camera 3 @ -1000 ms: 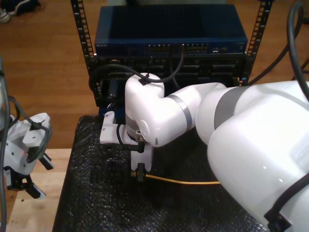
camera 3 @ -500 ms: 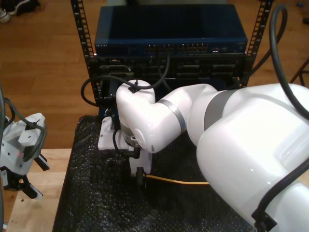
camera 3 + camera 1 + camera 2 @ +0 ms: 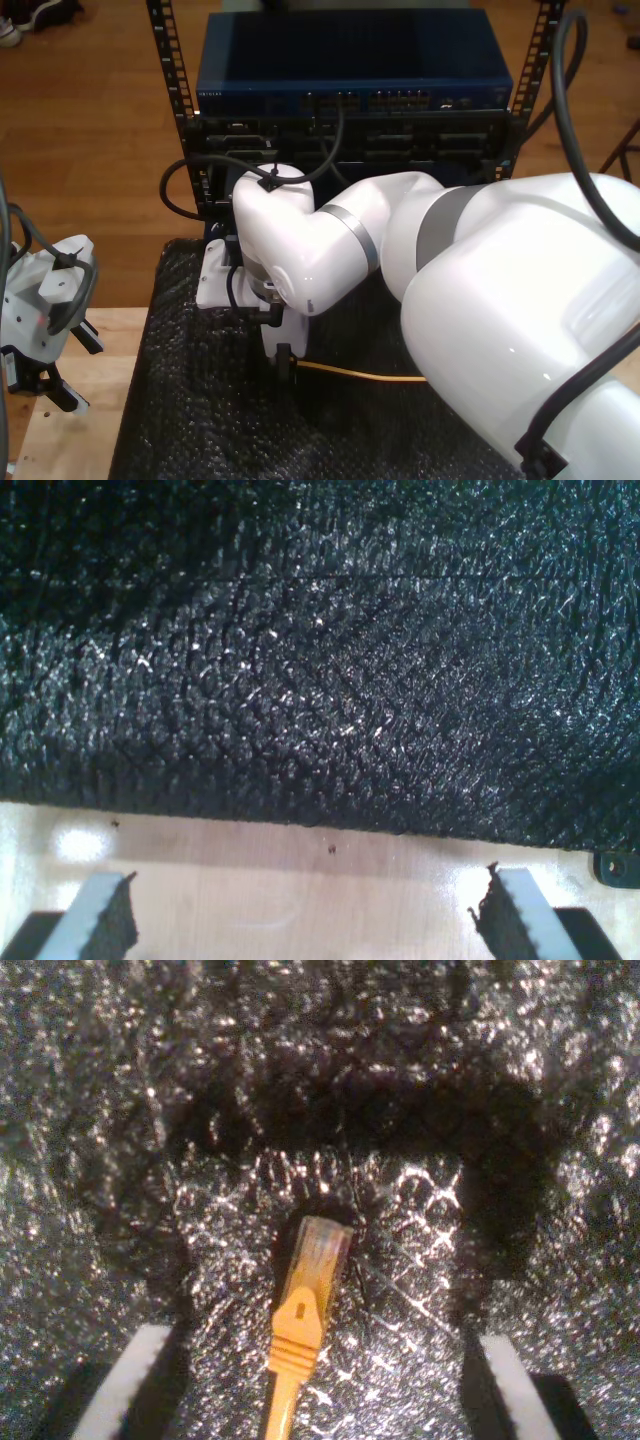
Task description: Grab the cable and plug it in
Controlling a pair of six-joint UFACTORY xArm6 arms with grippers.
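The cable (image 3: 299, 1332) is yellow-orange and lies on the black mat, its clear plug (image 3: 322, 1248) pointing away from the camera. My second gripper (image 3: 320, 1342) is open and straddles the plug end, one finger (image 3: 135, 1375) on each side, neither touching it. In the exterior view the same gripper (image 3: 285, 362) hangs low over the mat where the cable (image 3: 360, 375) ends, the rest of the cable running toward the exterior view's right. My first gripper (image 3: 308, 878) is open over the wooden table beside the mat edge, at the exterior view's left (image 3: 45, 385).
A rack stands behind the mat, holding a blue network switch (image 3: 355, 60) with a row of ports (image 3: 400, 100) and darker units below. Black cables (image 3: 330, 140) hang in front of the rack. The second arm's large white body (image 3: 500, 300) covers the exterior view's right.
The second arm has shifted a little toward the exterior view's left and lowered over the cable end. The first gripper has drifted slightly toward that same side.
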